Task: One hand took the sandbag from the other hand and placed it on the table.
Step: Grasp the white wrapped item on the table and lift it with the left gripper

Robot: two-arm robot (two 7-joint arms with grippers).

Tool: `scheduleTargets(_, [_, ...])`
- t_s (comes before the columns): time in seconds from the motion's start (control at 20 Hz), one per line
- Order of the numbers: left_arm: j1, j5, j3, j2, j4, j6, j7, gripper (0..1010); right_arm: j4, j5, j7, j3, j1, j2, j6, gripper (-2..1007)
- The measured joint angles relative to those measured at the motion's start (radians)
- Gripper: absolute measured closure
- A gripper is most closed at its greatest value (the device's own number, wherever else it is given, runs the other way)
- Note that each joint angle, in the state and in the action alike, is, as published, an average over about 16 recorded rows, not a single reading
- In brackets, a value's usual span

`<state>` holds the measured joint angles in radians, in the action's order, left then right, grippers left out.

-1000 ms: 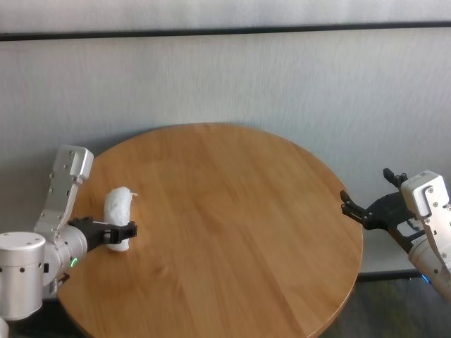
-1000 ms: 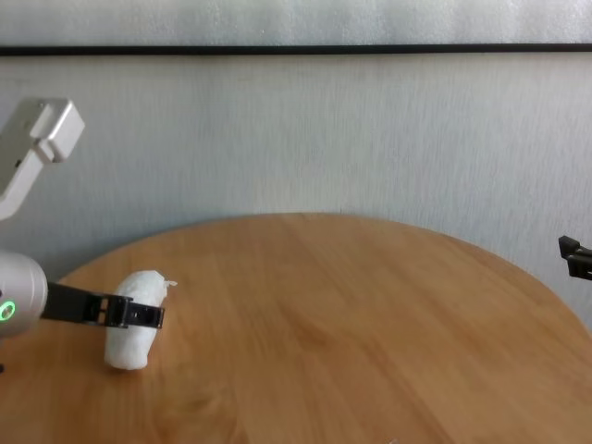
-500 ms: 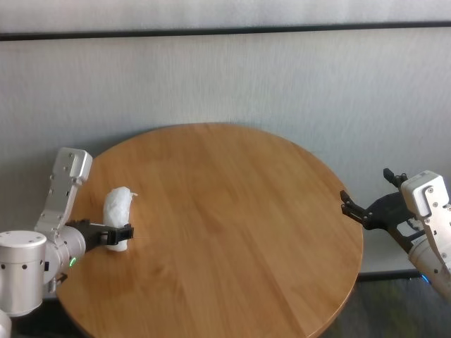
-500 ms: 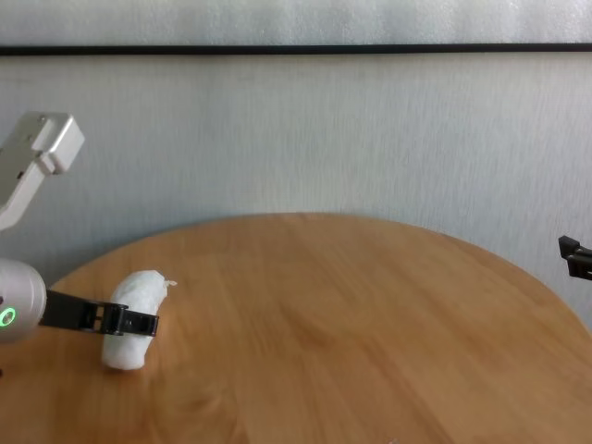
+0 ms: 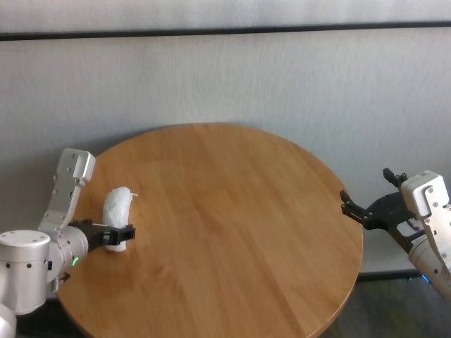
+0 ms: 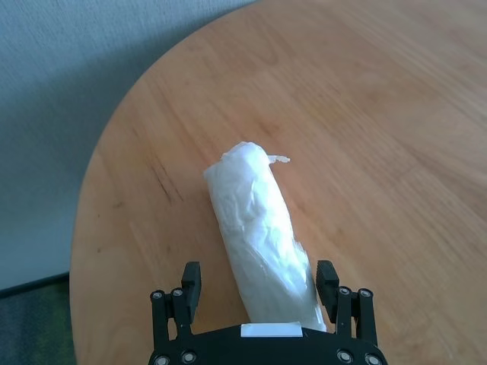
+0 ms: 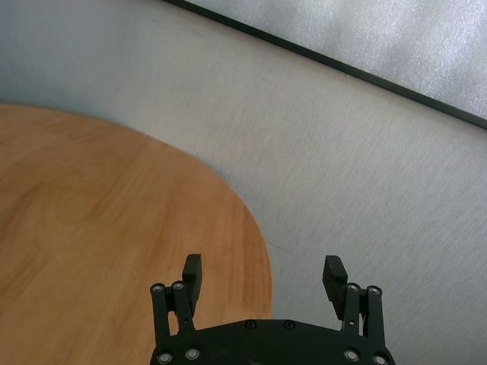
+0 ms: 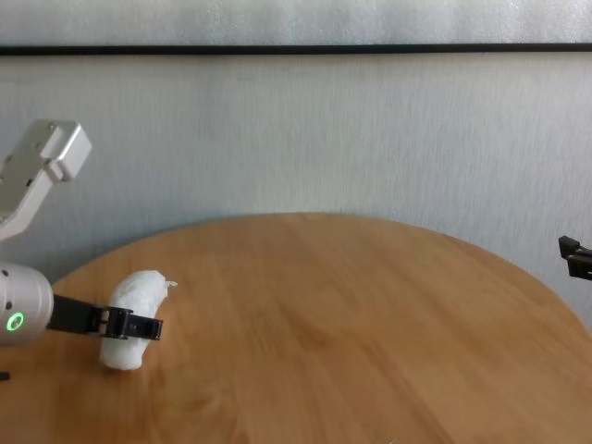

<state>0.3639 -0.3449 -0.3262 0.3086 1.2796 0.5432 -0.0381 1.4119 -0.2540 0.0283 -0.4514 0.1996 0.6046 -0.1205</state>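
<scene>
Lying on the left part of the round, light brown wood-grain tabletop, the small white crinkly plastic sandbag is sitting between the spread jaws of the green-ringed black left gripper, which are not clamping it. Backing straight out without brushing the bag looks wisest. At the far right edge, the black right gripper is hanging with jaws wide and holding nothing. No containers are showing.

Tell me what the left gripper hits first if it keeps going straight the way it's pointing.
The sandbag. The left gripper is open with the bag's near end already between its fingers, so pushing on would likely shove it along the table.
</scene>
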Motion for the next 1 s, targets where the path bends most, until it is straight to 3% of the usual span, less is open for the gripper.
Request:
scheduleTargets(0.5, [0.014, 0.032, -0.009, -0.011, -0.038, -0.02, -0.026, 10, 0.0, 0.0, 0.0, 0.0, 0.0, 0.0, 0.0, 3])
scheduleTargets(1.0, [0.011, 0.051, -0.017, -0.01, -0.038, -0.036, -0.044, 14, 0.0, 0.0, 0.0, 0.0, 0.0, 0.0, 0.0, 3])
